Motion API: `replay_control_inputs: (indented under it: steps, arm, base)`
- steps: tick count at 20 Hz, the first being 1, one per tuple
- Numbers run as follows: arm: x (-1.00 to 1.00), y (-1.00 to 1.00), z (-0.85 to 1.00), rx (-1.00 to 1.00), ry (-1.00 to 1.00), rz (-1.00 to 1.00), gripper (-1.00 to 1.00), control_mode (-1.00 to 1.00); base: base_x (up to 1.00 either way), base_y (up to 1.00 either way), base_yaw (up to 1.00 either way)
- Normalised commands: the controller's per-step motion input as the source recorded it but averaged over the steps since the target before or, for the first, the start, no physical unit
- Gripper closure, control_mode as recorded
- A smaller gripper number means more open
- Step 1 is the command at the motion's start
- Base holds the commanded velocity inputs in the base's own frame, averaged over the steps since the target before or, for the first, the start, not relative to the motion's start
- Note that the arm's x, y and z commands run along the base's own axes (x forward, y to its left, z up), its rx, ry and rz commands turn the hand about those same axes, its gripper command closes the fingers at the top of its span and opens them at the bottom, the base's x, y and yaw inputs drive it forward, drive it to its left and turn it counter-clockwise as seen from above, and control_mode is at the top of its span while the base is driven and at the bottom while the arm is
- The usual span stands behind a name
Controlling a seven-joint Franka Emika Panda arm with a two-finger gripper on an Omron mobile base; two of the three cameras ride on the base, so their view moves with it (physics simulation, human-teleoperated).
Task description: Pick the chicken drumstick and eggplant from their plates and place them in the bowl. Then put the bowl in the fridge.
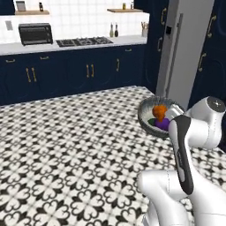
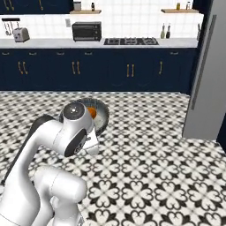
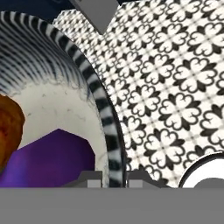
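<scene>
Patterned kitchen floor [image 1: 66, 145], claw [image 3: 114, 177] clamped on bowl [image 1: 148, 115] rim, drumstick [image 1: 159, 110], eggplant [image 1: 162, 124] inside

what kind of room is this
A rendered home kitchen, most likely: a gas stovetop on a white counter, navy cabinets with gold handles, and a tall grey fridge at one side.
</scene>
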Motion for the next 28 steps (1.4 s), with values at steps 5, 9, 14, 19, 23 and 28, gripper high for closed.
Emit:
replay_control_inputs:
  steps: [5,9,14,19,23,28]
  arm:
    - [0.0,0.0,0.0,0.0,0.0,0.0,1.0,1.0]
    - [0.0,0.0,0.0,0.0,0.0,0.0,1.0,1.0]
    - [0.0,0.0,0.0,0.0,0.0,0.0,1.0,1.0]
    - [0.0,0.0,0.0,0.0,0.0,0.0,1.0,1.0]
    - [0.0,0.0,0.0,0.0,0.0,0.0,1.0,1.0]
    - [0.0,0.0,0.0,0.0,0.0,0.0,1.0,1.0]
  base:
    - [1.0,-0.13,0.0]
    - [1.0,-0.08,-0.11]
    - [1.0,0.04,-0.36]
    - [1.0,0.16,-0.46]
    - [1.0,0.55,-0.46]
    - [1.0,0.84,-0.48]
